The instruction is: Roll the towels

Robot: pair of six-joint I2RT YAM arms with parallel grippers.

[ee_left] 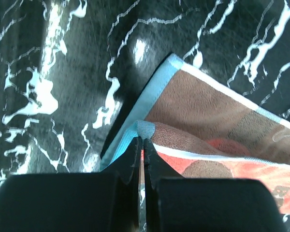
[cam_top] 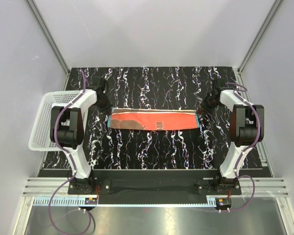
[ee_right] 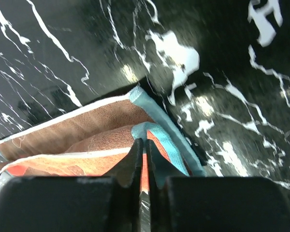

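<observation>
Left gripper [ee_left: 140, 140]: black two-finger tool filling the bottom of the left wrist view. Its jaws are pressed together on a small teal-edged fold at the left end of the towel.
Basket [cam_top: 40, 122]: white perforated plastic basket, well to the left of the towel, hanging partly past the table's left edge.
Left arm [cam_top: 71, 128]: white-and-black jointed arm, standing between the basket and the towel and reaching to the towel's left end.
Table [cam_top: 152, 154]: black marble-patterned top with white veins, lying under the towel and showing on all sides of it.
Towel [cam_top: 152, 120]: red-orange terry towel with brown patches and teal edging. It is laid out as a long narrow band across the middle of the table, its ends pointing left and right. At each end one layer is doubled over the brown layer beneath.
Right gripper [ee_right: 141, 142]: black two-finger tool at the towel's right end. Its jaws are drawn in on the teal-edged fold, with a thin orange sliver showing between them.
Right arm [cam_top: 245, 128]: white-and-black jointed arm, just right of the towel.
</observation>
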